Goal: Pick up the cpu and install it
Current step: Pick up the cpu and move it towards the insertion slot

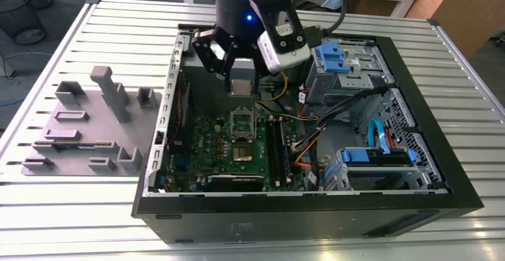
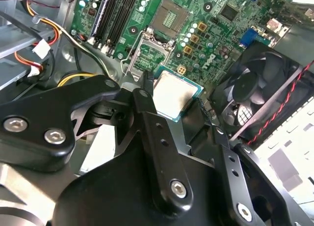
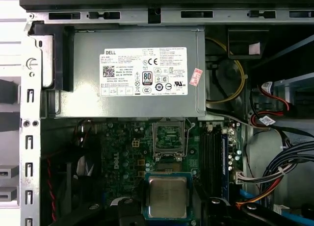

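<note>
The cpu (image 1: 240, 87), a small square chip with a dull silver top and green edge, hangs in the air over the back of the open computer case (image 1: 442, 154). My gripper (image 1: 240, 89) is shut on it, with a black finger on each side. In both wrist views the cpu (image 2: 174, 92) (image 3: 168, 196) sits between the fingers (image 2: 145, 96), level and face up. The open motherboard socket (image 3: 169, 137) (image 1: 242, 125) (image 2: 169, 15) lies below and a little ahead of the chip, its hinged frame raised.
A grey power-supply box (image 3: 130, 71) sits just behind the socket. Black memory slots (image 3: 213, 152) and loose coloured cables (image 3: 274, 172) lie beside it. A case fan (image 2: 255, 88) is close by. A grey parts fixture (image 1: 87, 125) stands at the exterior view's left.
</note>
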Robot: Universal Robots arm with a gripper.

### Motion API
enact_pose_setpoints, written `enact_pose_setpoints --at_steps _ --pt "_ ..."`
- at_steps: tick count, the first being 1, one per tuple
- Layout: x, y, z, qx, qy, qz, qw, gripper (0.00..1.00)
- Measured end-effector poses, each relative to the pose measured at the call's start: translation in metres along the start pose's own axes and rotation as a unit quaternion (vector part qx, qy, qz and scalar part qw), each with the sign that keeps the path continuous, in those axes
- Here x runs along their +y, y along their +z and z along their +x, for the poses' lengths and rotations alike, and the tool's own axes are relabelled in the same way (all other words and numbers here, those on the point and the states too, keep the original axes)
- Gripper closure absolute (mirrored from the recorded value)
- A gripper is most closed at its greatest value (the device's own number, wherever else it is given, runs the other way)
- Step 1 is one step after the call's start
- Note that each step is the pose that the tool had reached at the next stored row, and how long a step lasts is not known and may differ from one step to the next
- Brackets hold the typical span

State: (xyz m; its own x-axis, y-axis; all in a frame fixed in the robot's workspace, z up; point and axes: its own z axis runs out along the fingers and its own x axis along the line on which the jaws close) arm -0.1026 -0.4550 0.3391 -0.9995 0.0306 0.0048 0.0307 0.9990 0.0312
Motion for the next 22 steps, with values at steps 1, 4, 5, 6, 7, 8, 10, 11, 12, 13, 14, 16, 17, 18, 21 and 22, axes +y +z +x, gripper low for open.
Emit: enact_pose_setpoints --at_steps 1,4,5,6,7,8,10,11,12,13,14,16,17,18,21,22 --pt "-0.0005 0.0008 0.0 0.0001 0.0 0.0 1.0 0.53" --pt "-0.002 0.0032 -0.0001 0.0004 0.0 0.0 1.0 0.53" --pt "-0.0025 0.0042 -0.0001 0.0005 0.0 -0.0001 1.0 0.53" --pt "-0.003 0.0051 -0.0001 0.0006 0.0 0.0 1.0 0.53" --pt "-0.0034 0.0061 -0.0002 0.0007 0.0 0.0 1.0 0.53" --pt "-0.0038 0.007 -0.0002 0.0008 0.0 0.0 1.0 0.53" --pt "-0.0046 0.0088 -0.0002 0.0009 0.0 0.0 1.0 0.53" --pt "-0.005 0.0097 -0.0002 0.001 0.0 0.0 1.0 0.53" --pt "-0.0053 0.0105 -0.0002 0.0011 0.0 0.0 1.0 0.53" --pt "-0.0056 0.0113 -0.0002 0.0012 0.0 0.0 1.0 0.53" --pt "-0.006 0.0122 -0.0003 0.0013 0.0 0.0 1.0 0.53" --pt "-0.0064 0.0138 -0.0003 0.0015 0.0 0.0 1.0 0.53" --pt "-0.0067 0.0146 -0.0003 0.0016 0.0 0.0 1.0 0.53" --pt "-0.007 0.0153 -0.0003 0.0017 0.0 0.0 1.0 0.53" --pt "-0.0077 0.0176 -0.0003 0.0019 0.0 0.0 1.0 0.53" --pt "-0.008 0.0182 -0.0003 0.002 0.0 0.0001 1.0 0.53"
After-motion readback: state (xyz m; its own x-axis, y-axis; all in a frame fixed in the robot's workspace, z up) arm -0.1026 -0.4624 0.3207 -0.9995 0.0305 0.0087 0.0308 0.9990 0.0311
